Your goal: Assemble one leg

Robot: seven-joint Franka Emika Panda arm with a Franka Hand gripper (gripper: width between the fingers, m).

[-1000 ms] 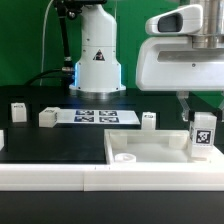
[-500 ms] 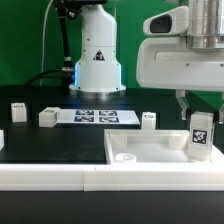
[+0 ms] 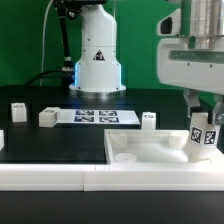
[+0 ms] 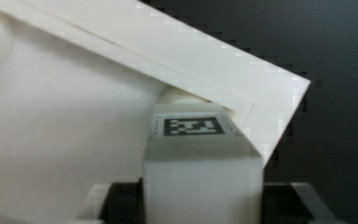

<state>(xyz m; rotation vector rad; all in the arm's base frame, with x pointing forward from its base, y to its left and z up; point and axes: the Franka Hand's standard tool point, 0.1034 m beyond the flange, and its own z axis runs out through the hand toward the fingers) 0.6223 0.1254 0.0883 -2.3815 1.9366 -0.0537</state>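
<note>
The pincer (image 3: 203, 118) is pinching the leg (image 3: 204, 142), with one black finger on each side of it. The leg is a small white post and it stands straight up. It has a black-and-white tag (image 3: 204, 139) on the side that faces the exterior view. The leg is at the right end of the big white panel (image 3: 140, 152), which lies on the near right part of the black table (image 3: 60, 140). In the wrist view the leg (image 4: 202, 160) meets a corner of the panel (image 4: 87, 100), but I cannot tell if it sits in a hole there. The marker board (image 3: 95, 117) lies flat farther back. Three small white blocks (image 3: 47, 117) stand on the table, well apart from the leg.
</note>
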